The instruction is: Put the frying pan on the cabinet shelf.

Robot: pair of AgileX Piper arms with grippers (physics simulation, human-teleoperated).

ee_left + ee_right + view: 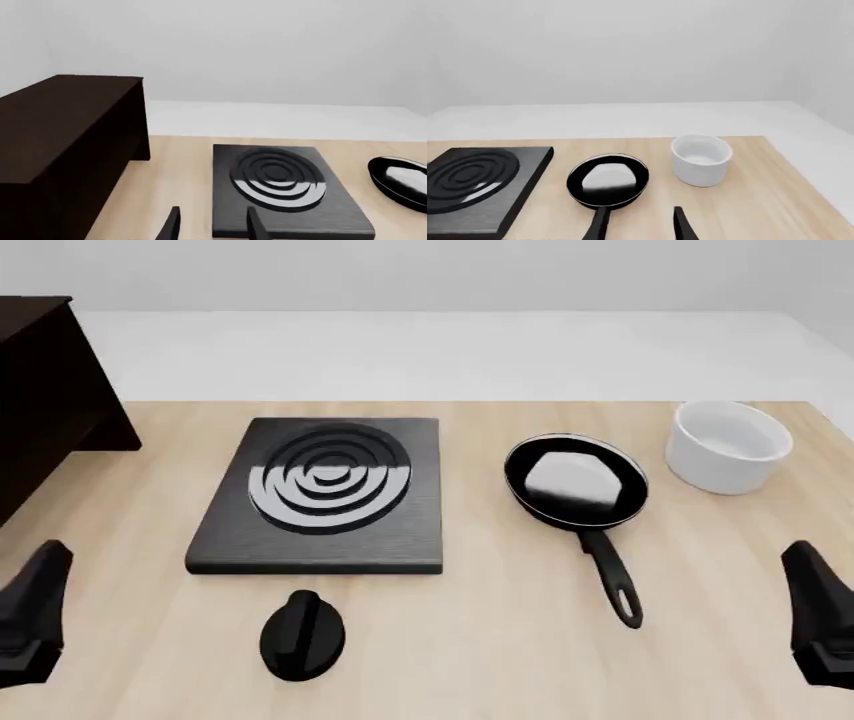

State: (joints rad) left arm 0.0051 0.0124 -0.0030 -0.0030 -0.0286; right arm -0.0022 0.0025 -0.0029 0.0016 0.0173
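Frying pan (577,483) on table (507,660) — beside white bowl (727,447).

The table (507,660) looks like pale wood with a fine straight grain and a matt finish. On it, the stove plate (320,495) is a dark slab with a faintly brushed, dull surface, while its raised rings shine and mirror the light. Right of the plate, the frying pan (577,485) has a glossy black inside with a bright white reflection, a thin pale rim and a smooth black handle. Beyond the pan, the bowl (727,447) is smooth, plain white and softly matt. In front of the plate, the knob (303,635) is smooth black with a slight sheen. Left of the plate, the cabinet (63,145) is very dark brown wood, matt.
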